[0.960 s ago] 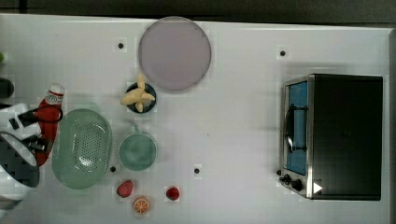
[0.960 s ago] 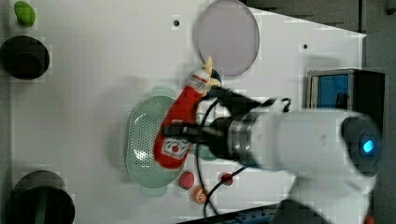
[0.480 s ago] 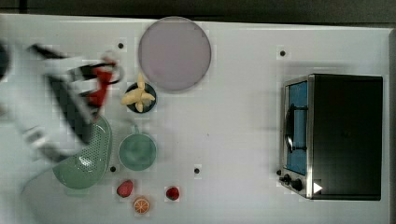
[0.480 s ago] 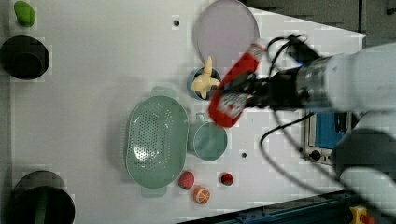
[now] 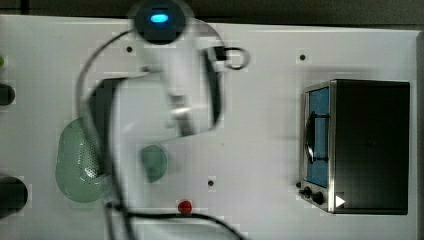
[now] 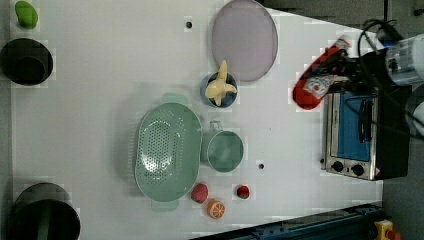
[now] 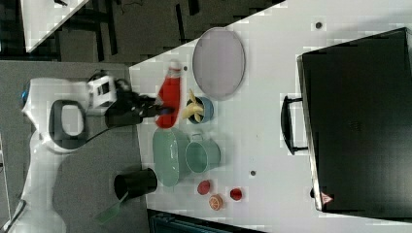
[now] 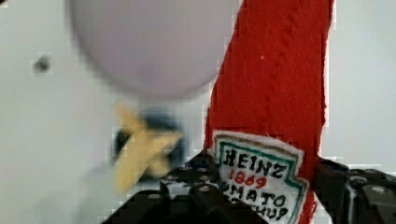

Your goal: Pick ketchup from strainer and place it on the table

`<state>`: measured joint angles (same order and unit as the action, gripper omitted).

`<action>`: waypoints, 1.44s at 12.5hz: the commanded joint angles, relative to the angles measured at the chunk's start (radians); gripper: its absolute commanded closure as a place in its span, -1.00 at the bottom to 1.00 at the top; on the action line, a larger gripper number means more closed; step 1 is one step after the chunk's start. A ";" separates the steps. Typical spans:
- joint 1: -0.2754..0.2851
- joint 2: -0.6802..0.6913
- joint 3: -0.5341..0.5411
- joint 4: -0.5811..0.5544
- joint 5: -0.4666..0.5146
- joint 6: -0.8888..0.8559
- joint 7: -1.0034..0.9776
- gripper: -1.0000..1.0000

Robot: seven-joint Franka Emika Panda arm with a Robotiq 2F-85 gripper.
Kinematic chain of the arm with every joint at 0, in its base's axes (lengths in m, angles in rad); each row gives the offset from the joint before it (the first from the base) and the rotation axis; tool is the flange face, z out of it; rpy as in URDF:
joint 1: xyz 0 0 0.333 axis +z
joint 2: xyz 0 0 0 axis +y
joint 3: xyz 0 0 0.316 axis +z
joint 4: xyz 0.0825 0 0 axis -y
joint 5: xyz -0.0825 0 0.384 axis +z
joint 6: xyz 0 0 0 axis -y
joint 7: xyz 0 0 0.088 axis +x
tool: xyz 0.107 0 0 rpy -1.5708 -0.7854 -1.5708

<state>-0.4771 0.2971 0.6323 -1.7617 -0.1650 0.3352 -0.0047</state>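
Observation:
The red ketchup [image 8: 275,84] with its white shield label fills the wrist view, and my gripper [image 8: 266,200] is shut on its lower body, one dark finger on each side. In the left view the ketchup [image 6: 316,84] hangs tilted in the gripper [image 6: 345,67], above the white table [image 6: 100,90] beside the oven's back corner. The right view has the ketchup [image 7: 170,94] in the gripper [image 7: 155,110] high above the table. The pale green strainer [image 6: 167,150] lies empty. My blurred arm crosses the top view beside the strainer [image 5: 80,160].
A toaster oven [image 6: 362,135] stands at the left view's right. A lilac plate [image 6: 245,40], a blue bowl with a banana [image 6: 220,90], a teal cup [image 6: 222,150] and small fruits [image 6: 216,207] lie around the strainer. Dark pots [image 6: 25,60] sit along the left view's left.
The ketchup, gripped throughout, has gone from over the strainer to the left view's right, up beside the oven. In the top view the arm has swept from the left to the middle.

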 commanded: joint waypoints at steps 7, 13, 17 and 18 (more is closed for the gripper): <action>-0.018 -0.053 -0.115 -0.290 -0.008 0.250 -0.223 -0.18; -0.017 -0.006 -0.141 -0.499 -0.089 0.471 -0.216 -0.43; -0.019 -0.009 -0.145 -0.481 -0.130 0.490 -0.215 -1.00; -0.019 -0.037 -0.144 -0.452 -0.130 0.489 -0.215 -1.00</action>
<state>-0.4944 0.3254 0.4934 -2.2734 -0.2971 0.7998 -0.1877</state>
